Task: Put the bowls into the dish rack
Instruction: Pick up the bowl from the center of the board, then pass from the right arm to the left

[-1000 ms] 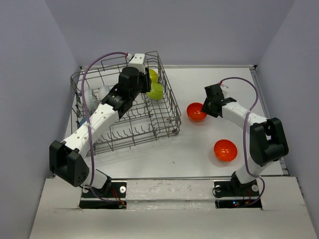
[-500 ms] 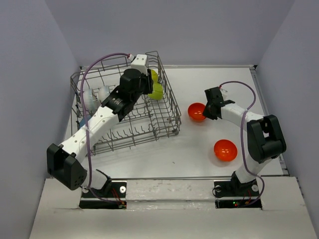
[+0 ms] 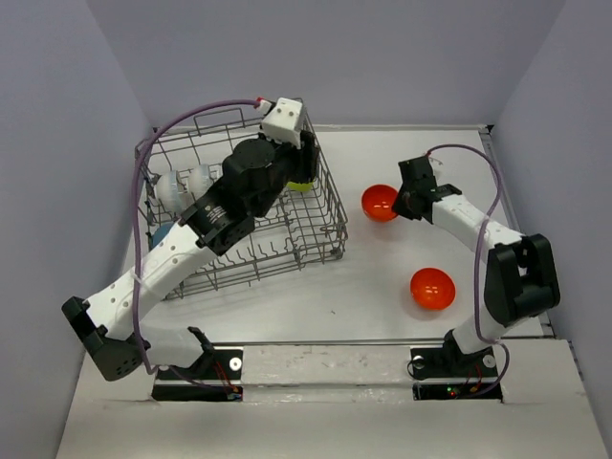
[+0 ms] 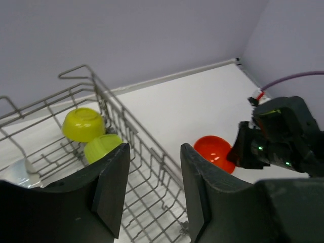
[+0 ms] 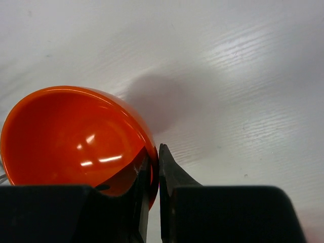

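Dish rack (image 3: 325, 251): large grey wire basket with upright tines and raised handle loops, set askew on the left half of the table, reaching toward its far left corner. Bowls in the rack: a yellow-green bowl (image 4: 83, 124), bottom-up at the rack's far right corner, with a second yellow-green bowl (image 4: 103, 147) touching its near side; white bowls (image 3: 186, 184) on edge along the far left side; a blue bowl (image 3: 160, 232) barely showing through the left wires. Bowls outside the rack: an orange-red bowl (image 3: 379, 202), glossy and tipped, just above the table's right half toward the far edge, its rim pinched in the right claw (image 5: 154, 152); a second orange-red bowl (image 3: 431, 288) well apart on the table, toward the near right corner.
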You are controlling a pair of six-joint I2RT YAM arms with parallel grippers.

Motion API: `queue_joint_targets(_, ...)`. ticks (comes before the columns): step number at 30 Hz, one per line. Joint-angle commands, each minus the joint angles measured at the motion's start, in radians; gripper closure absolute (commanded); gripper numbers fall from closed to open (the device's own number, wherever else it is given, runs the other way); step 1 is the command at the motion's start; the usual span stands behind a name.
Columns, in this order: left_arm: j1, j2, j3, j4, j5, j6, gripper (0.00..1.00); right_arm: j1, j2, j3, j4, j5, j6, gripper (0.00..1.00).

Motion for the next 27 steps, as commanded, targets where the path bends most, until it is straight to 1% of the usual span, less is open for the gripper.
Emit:
queue_joint_targets(1, -0.147, 0.060, 0.189, -0.078, -0.079, 0.137, 0.44, -0.008, -0.133, 0.139, -0.048, 0.041, -0.026, 0.99)
queue_joint_targets(3, -0.209, 0.107, 0.251, -0.133, -0.105, 0.160, 0.43, -0.008, -0.187, 0.181, -0.083, 0.043, -0.036, 0.99)
queue_joint_targets(4, -0.281, 0.131, 0.277, -0.170, -0.157, 0.169, 0.43, -0.008, -0.204, 0.199, -0.100, 0.041, -0.042, 0.99)
queue_joint_targets(6, -0.354, 0.200, 0.345, -0.195, -0.211, 0.207, 0.43, -0.008, -0.254, 0.245, -0.140, 0.037, -0.053, 0.99)
queue_joint_targets(7, -0.417, 0.226, 0.364, -0.214, -0.267, 0.218, 0.43, -0.008, -0.271, 0.257, -0.152, 0.035, -0.056, 0.99)
queue_joint_targets(9, -0.467, 0.314, 0.439, -0.248, -0.312, 0.244, 0.42, -0.008, -0.299, 0.287, -0.191, 0.029, -0.064, 0.99)
queue_joint_targets(14, -0.595, 0.551, 0.605, -0.365, -0.520, 0.319, 0.42, -0.008, -0.348, 0.317, -0.253, -0.011, -0.093, 0.99)
queue_joint_targets(16, -0.614, 0.607, 0.653, -0.415, -0.585, 0.347, 0.42, -0.008, -0.337, 0.339, -0.272, -0.040, -0.107, 0.99)
queue_joint_targets(17, -0.619, 0.651, 0.709, -0.432, -0.590, 0.347, 0.42, -0.008, -0.330, 0.350, -0.298, -0.046, -0.111, 0.99)
queue_joint_targets(21, -0.629, 0.684, 0.756, -0.426, -0.600, 0.375, 0.42, -0.008, -0.291, 0.397, -0.364, -0.083, -0.134, 0.99)
queue_joint_targets(23, -0.634, 0.699, 0.785, -0.440, -0.628, 0.393, 0.42, -0.008, -0.262, 0.435, -0.405, -0.103, -0.139, 0.99)
queue_joint_targets(26, -0.640, 0.695, 0.803, -0.483, -0.605, 0.402, 0.42, -0.008, -0.242, 0.466, -0.431, -0.134, -0.138, 0.99)
queue_joint_targets(27, -0.643, 0.682, 0.776, -0.486, -0.572, 0.409, 0.42, -0.008, -0.230, 0.477, -0.433, -0.155, -0.139, 0.99)
